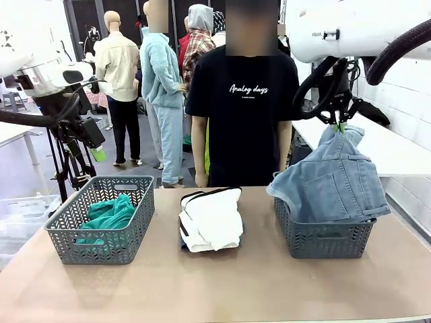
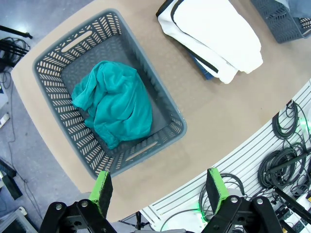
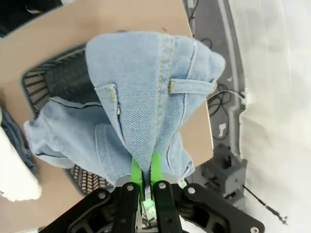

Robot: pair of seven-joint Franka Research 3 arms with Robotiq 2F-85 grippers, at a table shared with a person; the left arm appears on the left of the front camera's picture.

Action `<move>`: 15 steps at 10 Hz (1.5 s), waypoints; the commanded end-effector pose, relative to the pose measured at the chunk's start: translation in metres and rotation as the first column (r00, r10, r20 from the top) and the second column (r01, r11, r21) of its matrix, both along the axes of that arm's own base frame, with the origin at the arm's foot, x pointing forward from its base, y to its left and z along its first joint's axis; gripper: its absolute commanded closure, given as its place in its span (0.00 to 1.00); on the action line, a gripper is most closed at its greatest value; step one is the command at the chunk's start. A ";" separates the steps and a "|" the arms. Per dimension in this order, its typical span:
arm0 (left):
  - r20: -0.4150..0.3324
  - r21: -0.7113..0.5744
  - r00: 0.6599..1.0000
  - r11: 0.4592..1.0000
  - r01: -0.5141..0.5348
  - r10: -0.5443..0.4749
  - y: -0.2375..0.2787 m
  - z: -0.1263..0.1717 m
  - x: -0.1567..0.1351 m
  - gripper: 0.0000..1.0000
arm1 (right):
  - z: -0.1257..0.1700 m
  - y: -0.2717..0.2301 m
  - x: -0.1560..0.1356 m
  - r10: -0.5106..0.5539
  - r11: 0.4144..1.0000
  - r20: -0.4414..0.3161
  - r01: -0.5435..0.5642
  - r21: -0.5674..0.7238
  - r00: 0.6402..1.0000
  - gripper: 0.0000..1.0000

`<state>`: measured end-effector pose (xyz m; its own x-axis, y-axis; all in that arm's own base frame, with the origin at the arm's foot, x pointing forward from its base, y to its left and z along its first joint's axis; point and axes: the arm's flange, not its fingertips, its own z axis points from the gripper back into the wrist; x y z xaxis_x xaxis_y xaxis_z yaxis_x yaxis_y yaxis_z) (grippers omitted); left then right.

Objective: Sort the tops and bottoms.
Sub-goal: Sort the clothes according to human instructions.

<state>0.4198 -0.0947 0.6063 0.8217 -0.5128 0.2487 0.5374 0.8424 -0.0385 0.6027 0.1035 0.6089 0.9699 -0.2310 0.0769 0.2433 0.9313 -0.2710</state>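
The smooth tan tabletop (image 1: 222, 282) is carrying two grey plastic lattice baskets, with a person (image 1: 242, 101) standing behind it in the front view. Over the right basket (image 1: 323, 241), the pale-blue denim bottoms (image 1: 333, 185) are hanging in stiff folds and draping across its rim. The right wrist view is adding the stitched seams, a belt loop and a pocket. It also shows the right gripper (image 3: 146, 167) with its green fingers pinching a denim fold tightly between them. In the middle of the tabletop, the white bottoms with black edging (image 1: 214, 219) are lying folded and soft. A strip of darker-blue denim (image 3: 10, 127) is peeking out beneath them. From above, the left wrist view is showing the teal-green top (image 2: 114, 104) lying crumpled inside the left basket (image 2: 68, 46). The left gripper (image 2: 158, 174) is hovering above that basket with its fingers spread wide and holding nothing.
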 end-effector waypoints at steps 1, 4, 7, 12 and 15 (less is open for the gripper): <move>-0.006 -0.020 1.000 1.000 0.020 -0.020 0.002 0.001 -0.001 0.00 | 0.009 0.000 0.000 0.015 1.000 0.026 -0.016 0.011 1.000 1.00; -0.006 -0.020 1.000 1.000 0.020 -0.020 0.002 0.001 -0.001 0.00 | -0.023 -0.001 0.003 -0.062 0.997 -0.011 0.061 -0.056 0.998 1.00; -0.006 -0.020 1.000 1.000 0.020 -0.020 0.002 0.001 -0.001 0.00 | 0.014 -0.018 -0.020 -0.162 0.985 0.173 0.171 -0.036 0.972 1.00; -0.006 -0.020 1.000 1.000 0.020 -0.020 0.002 0.001 -0.001 0.00 | 0.025 0.009 -0.020 -0.145 0.971 0.294 0.192 -0.140 0.945 1.00; -0.006 -0.020 1.000 1.000 0.020 -0.020 0.002 0.001 -0.001 0.00 | -0.053 0.034 0.008 0.005 0.997 0.008 -0.005 -0.077 1.000 1.00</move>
<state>0.4197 -0.0949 0.6063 0.8214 -0.5133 0.2486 0.5378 0.8422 -0.0383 0.6028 0.1392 0.5711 0.9433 -0.2611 0.2050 0.3204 0.8775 -0.3568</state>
